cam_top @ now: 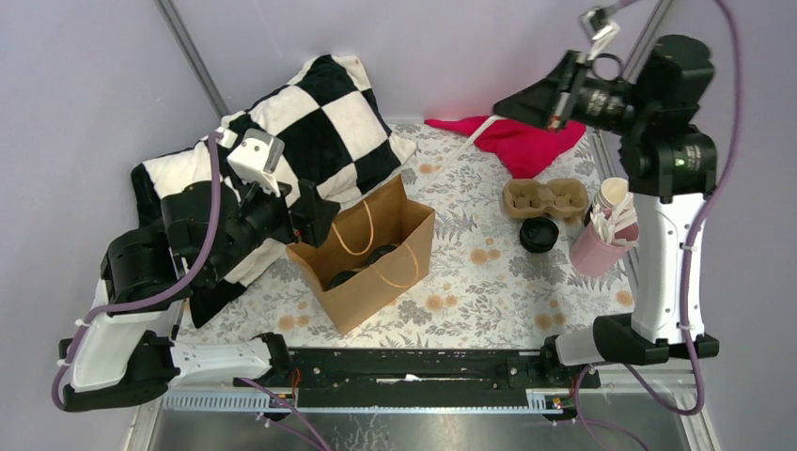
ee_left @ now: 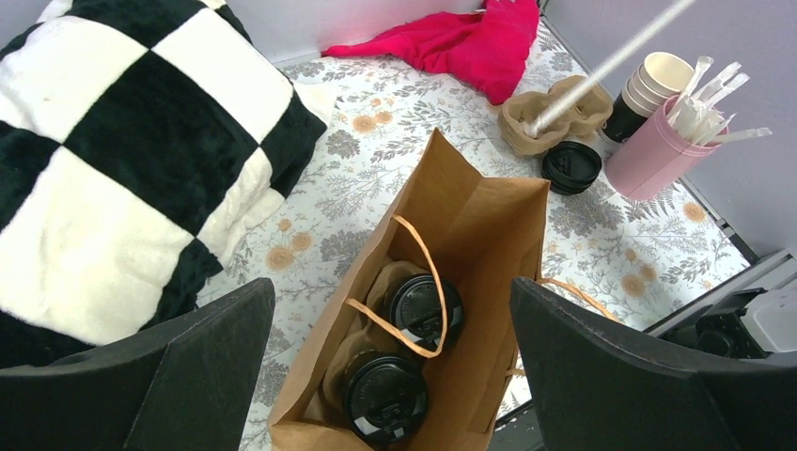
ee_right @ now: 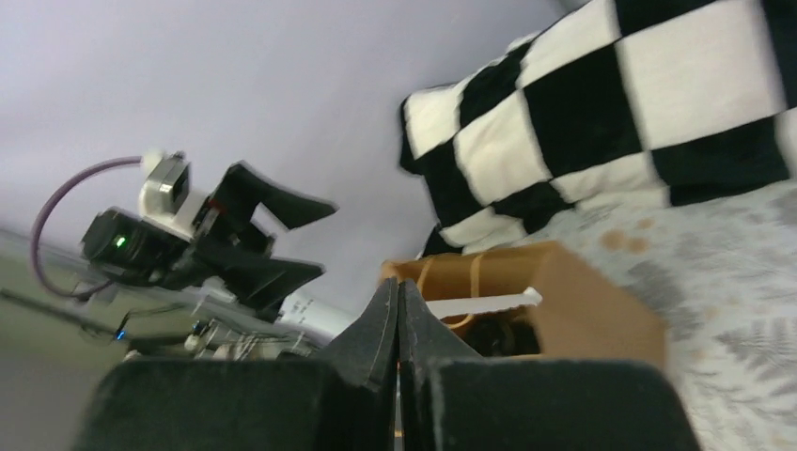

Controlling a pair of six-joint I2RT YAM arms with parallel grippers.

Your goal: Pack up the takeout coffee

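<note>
Two takeout coffee cups, black with round black lids, stand inside the open brown paper bag point(ee_left: 479, 225), one point(ee_left: 425, 310) behind the other point(ee_left: 383, 396). A small stack of black lids lies on the table by the cardboard carrier point(cam_top: 545, 197). My left gripper point(ee_left: 393, 291) is open above the bag's mouth, at the bag's left side in the top view point(cam_top: 315, 218). My right gripper point(cam_top: 507, 108) is raised at the back right, shut on a thin white stick point(ee_right: 484, 303) that juts out from its tips point(ee_right: 398, 287).
A checkered pillow point(cam_top: 310, 122) lies at the back left, near the bag. A red cloth point(cam_top: 526, 141) lies at the back. A pink cup of wrapped sticks point(cam_top: 601, 244) and a stack of white paper cups point(cam_top: 613, 195) stand by the right arm's post.
</note>
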